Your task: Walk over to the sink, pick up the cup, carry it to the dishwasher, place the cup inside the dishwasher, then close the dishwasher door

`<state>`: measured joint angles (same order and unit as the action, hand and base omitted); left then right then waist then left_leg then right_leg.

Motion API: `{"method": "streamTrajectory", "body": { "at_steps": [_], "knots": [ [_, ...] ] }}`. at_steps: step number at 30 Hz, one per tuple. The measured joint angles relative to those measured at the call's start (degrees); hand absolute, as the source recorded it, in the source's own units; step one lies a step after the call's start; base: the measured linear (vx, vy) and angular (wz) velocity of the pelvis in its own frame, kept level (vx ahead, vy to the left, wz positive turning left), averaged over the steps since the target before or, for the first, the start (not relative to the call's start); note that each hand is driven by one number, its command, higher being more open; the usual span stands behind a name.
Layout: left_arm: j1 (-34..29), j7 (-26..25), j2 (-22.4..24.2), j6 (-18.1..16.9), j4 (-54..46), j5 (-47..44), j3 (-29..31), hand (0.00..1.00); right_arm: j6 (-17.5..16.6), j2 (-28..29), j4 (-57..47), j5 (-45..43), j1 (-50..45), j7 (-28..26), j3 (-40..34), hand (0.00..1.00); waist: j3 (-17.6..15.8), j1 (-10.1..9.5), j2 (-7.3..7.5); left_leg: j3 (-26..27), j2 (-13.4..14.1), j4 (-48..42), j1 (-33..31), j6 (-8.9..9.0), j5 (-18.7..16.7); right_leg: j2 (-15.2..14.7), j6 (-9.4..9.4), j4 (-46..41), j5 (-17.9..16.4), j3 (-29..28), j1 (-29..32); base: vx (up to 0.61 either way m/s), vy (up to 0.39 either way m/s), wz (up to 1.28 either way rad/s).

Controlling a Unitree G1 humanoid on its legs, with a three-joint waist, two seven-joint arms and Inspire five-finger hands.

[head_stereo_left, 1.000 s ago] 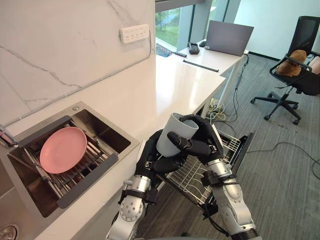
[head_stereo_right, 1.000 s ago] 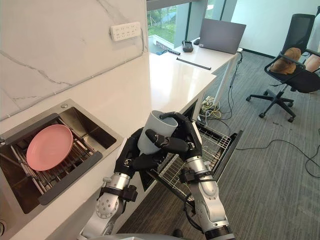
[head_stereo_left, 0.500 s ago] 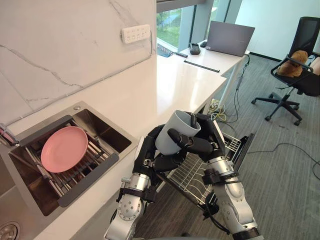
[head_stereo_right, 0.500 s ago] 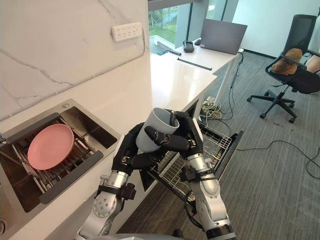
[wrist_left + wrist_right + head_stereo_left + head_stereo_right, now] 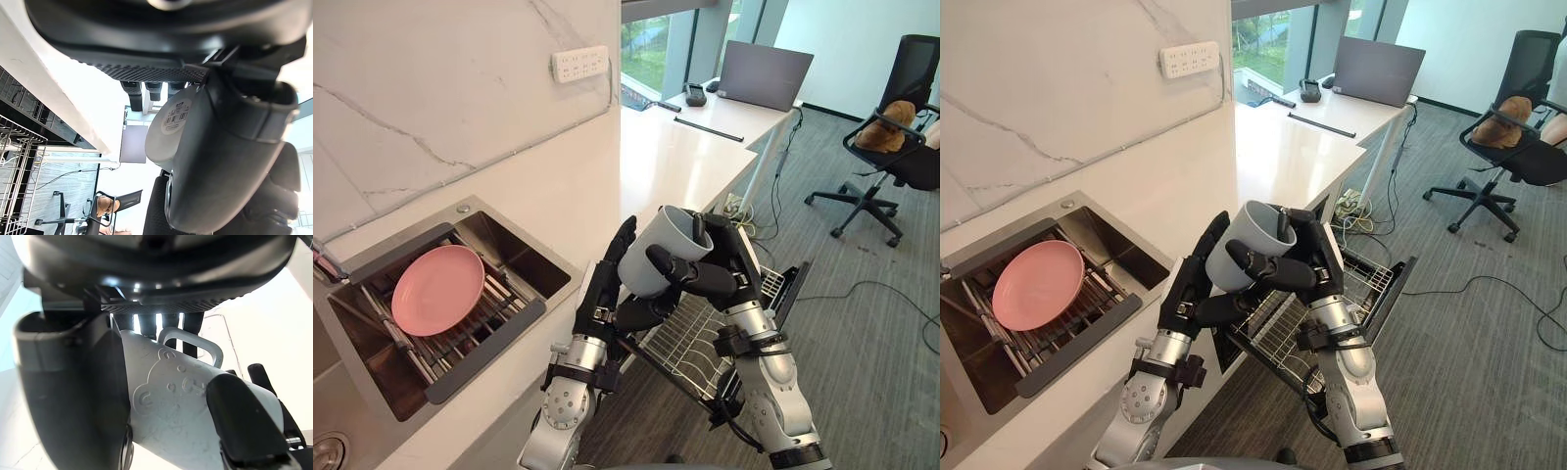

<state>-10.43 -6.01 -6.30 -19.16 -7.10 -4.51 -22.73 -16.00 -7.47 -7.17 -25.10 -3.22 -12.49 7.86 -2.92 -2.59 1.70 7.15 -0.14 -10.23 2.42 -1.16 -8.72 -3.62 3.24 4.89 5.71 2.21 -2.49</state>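
Note:
A grey cup (image 5: 656, 257) is held in the air over the counter's front edge, tilted, mouth up and to the right. My right hand (image 5: 724, 269) is shut on it, fingers hooked over the rim and thumb across its side; the right wrist view shows the cup's embossed wall (image 5: 181, 396) and handle (image 5: 195, 340). My left hand (image 5: 607, 294) stands open against the cup's left side, fingers straight up, thumb under the base. The left wrist view shows the cup's stickered bottom (image 5: 176, 115). Below the hands, the dishwasher's wire rack (image 5: 690, 343) is pulled out over its lowered door (image 5: 790, 284).
The sink (image 5: 504, 245) at the left holds a pink plate (image 5: 437, 291) on a metal rack. The white counter (image 5: 675, 166) runs back to a laptop (image 5: 764, 73). An office chair (image 5: 891, 137) stands at the far right on carpet with loose cables.
My left hand's fingers have uncurled from the cup and now stand straight. The cup has risen a little and shifted right in my right hand.

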Motion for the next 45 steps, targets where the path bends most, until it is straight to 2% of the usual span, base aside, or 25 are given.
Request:
{"method": "streamTrajectory", "body": {
  "at_steps": [12, 17, 19, 26, 33, 38, 45],
  "knots": [
    [-2.08, 1.26, 0.82, 0.0, 0.07, -1.09, 4.23, 1.0, 0.0, 1.7, -0.15, 0.15, 0.43, -0.97, -3.87, 0.0, -1.28, 0.06, 0.06, 0.14, 0.25, 0.0, -0.04, 0.1, -0.17, 0.03, 0.03, 0.0, -0.18, -0.08, 0.13, 0.0, 0.0, 0.0],
    [-2.25, -0.39, 1.54, 0.03, 0.11, -3.35, 9.09, 1.0, -0.11, 1.45, -0.15, 3.62, 0.44, 1.38, -6.67, 0.0, -1.3, 0.2, 0.03, 0.15, 0.26, 0.04, -0.04, 0.13, -0.25, 0.05, 0.03, -0.01, -0.26, -0.08, 0.13, 0.0, 0.0, 0.0],
    [-2.26, -1.6, 2.14, 0.16, 0.11, -6.94, 12.17, 1.0, -0.13, 1.06, -0.14, 6.14, 0.43, 2.95, -7.95, 0.0, -1.32, 0.21, 0.0, 0.16, 0.26, 0.04, -0.03, 0.12, -0.25, 0.04, 0.03, -0.01, -0.26, -0.09, 0.12, 0.0, 0.0, 0.0],
    [-2.45, -1.3, 1.97, 0.56, 0.24, -10.07, 13.11, 1.0, -0.44, 0.24, -0.15, 9.6, 0.43, 5.34, -8.69, 0.0, -1.32, 0.15, 0.0, 0.14, 0.22, 0.02, 0.24, 0.12, -0.25, 0.01, 0.03, -0.01, -0.26, -0.07, -0.18, 0.0, 0.0, 0.0],
    [-2.6, 2.28, 1.76, 0.64, 1.26, -10.27, 13.19, 1.0, -1.16, 0.2, -0.16, 9.42, 0.43, 5.96, -9.9, 0.0, -1.33, 0.32, -0.03, 0.26, 0.21, 0.02, 0.37, 0.12, -0.25, 0.04, 0.03, 0.01, -0.25, -0.2, -0.23, 0.0, 0.0, 0.0],
    [-4.18, 9.77, 0.44, 2.34, 1.29, -12.48, 12.23, 1.0, -1.16, -0.4, -0.19, 8.97, 0.43, 4.46, -10.32, 0.0, -1.39, 0.47, -0.13, 0.96, 0.22, 0.03, 0.5, 0.16, -0.39, 0.19, 0.03, 0.02, -0.21, -0.91, -0.03, 0.0, 0.0, -0.07],
    [-4.81, 17.25, -1.15, 3.94, 3.22, -12.46, 9.28, 1.0, -1.17, -1.86, -0.24, 8.29, 0.43, 2.65, -12.44, 0.0, -1.47, 0.8, -0.29, 2.24, 0.25, 0.03, 0.48, 0.2, -0.68, 0.35, 0.14, 0.04, -0.03, -2.29, 0.65, -0.02, 0.002, -0.1]
  ]
}}
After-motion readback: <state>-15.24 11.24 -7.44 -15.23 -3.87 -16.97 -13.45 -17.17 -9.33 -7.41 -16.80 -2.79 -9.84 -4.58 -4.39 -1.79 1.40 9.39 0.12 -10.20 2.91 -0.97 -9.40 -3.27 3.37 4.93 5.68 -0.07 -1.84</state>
